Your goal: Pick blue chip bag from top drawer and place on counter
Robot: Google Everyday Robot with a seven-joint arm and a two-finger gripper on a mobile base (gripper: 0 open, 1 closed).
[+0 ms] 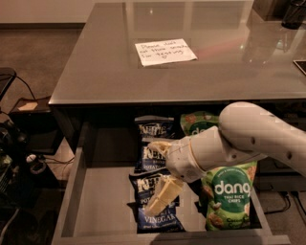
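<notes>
Three navy blue chip bags lie in a row in the open top drawer: one at the back, one in the middle and one at the front with white "VINEGAR" lettering. My gripper hangs low in the drawer over the middle and front bags. It is open, with one cream finger over the middle bag and the other slanting down across the front bag. It holds nothing. The grey counter above bears the white note.
Two green "dang" bags lie right of the blue ones, one at the front and one at the back, partly under my white arm. Cables and gear sit on the floor at left. A dark object stands at the counter's far right.
</notes>
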